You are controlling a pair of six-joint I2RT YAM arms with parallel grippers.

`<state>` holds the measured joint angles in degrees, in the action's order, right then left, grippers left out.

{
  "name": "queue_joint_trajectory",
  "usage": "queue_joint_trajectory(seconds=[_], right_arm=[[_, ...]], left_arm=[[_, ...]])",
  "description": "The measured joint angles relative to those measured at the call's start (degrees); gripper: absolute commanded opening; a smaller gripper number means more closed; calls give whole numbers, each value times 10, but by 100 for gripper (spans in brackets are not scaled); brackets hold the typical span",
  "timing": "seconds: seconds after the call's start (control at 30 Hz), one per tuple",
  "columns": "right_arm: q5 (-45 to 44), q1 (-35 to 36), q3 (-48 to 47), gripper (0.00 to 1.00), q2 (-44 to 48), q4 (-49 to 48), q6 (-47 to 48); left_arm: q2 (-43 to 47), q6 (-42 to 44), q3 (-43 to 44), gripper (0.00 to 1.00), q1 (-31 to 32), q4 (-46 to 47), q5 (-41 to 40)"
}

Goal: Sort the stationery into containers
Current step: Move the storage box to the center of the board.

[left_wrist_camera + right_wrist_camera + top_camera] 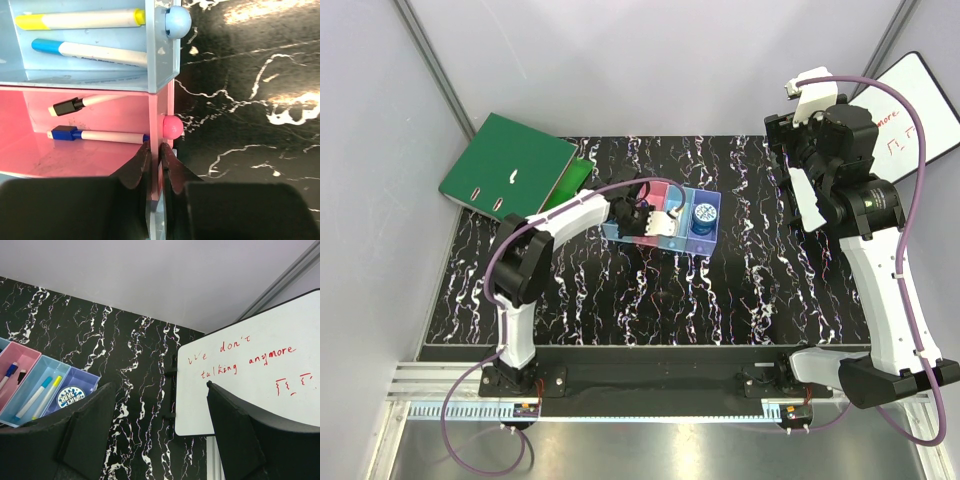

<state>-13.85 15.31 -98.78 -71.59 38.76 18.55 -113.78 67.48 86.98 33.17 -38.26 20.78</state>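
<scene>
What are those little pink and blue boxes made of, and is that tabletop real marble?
The pink box and blue box look like glossy, slightly translucent moulded plastic: thin walls, soft sheen. The tabletop shows black-and-white marble veining, but its flat glare would suit a printed laminate too; the pictures leave that open.

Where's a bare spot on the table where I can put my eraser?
The widest bare stretch of table lies between the bins and the arm bases. Another strip runs behind the bins, between the green binder and the right arm. It is crowded at the bins, where the left arm reaches in.
</scene>
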Motion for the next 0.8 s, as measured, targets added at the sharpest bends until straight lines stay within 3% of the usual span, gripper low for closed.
queue_joint_trajectory(seconds=[0.57, 0.77, 0.8], right_arm=[[5, 0, 0, 82, 2, 0, -6], [11, 0, 0, 82, 3, 0, -6], [11, 0, 0, 82, 3, 0, -6]], left_arm=[[4, -130, 19, 4, 7, -91, 14], [0, -158, 26, 6, 12, -109, 23], [0, -161, 27, 10, 12, -110, 25]])
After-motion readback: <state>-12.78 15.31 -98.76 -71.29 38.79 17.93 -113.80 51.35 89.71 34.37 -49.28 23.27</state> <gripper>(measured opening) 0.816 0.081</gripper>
